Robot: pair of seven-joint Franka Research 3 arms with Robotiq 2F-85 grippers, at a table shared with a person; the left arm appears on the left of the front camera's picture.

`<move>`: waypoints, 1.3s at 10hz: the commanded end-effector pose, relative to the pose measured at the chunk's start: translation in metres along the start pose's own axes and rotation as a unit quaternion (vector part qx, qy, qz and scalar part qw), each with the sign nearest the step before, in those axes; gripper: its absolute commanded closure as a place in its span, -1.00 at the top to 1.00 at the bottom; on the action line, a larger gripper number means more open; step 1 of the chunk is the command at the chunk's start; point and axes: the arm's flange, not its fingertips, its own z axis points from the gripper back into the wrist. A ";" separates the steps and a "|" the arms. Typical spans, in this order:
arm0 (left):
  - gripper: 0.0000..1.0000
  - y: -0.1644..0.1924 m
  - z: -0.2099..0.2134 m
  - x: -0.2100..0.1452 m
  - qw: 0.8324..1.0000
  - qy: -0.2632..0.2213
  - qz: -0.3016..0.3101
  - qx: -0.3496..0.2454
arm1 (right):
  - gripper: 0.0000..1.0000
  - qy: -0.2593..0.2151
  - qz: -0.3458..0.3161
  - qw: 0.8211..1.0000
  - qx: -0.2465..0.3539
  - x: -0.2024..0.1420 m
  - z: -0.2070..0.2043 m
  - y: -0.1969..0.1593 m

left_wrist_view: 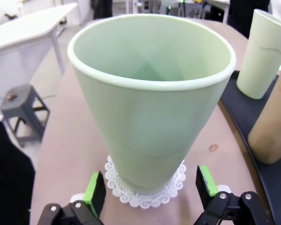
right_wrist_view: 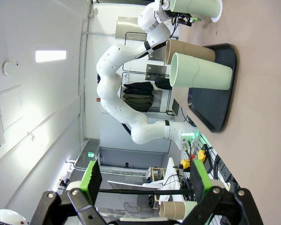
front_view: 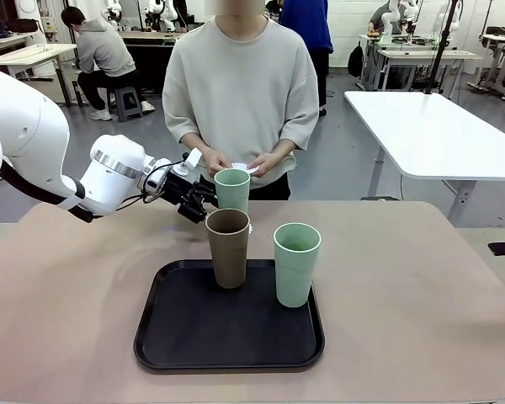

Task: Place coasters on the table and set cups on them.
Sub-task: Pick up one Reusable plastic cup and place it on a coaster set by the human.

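Mint-green plastic tumbler (left_wrist_view: pixel 152 103) is sitting on white lacy paper doily (left_wrist_view: pixel 131 194); left claw (left_wrist_view: pixel 150 183) beside it is gaping empty, right claw (right_wrist_view: pixel 145 174) likewise.

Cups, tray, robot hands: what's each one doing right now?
Far mint cup, upright, empty, on a coaster.
Brown cup, upright on the tray.
Near mint cup, upright on the tray.
Left gripper, open, fingers either side of the far mint cup.
Right gripper, open, empty.
Person's hands, holding white paper.
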 end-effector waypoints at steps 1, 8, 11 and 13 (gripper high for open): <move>1.00 -0.006 0.002 0.006 1.000 0.025 0.012 0.006 | 1.00 -0.001 0.001 1.000 0.006 0.001 0.001 0.000; 1.00 -0.086 0.087 0.090 0.962 0.270 0.005 0.050 | 1.00 -0.001 0.001 1.000 0.006 0.001 0.001 0.000; 1.00 -0.143 0.117 0.185 0.891 0.449 0.041 0.056 | 1.00 -0.001 0.001 1.000 0.006 0.001 0.001 0.000; 1.00 -0.170 0.116 0.218 0.881 0.465 0.063 0.060 | 1.00 -0.001 0.001 1.000 0.006 0.001 0.001 0.000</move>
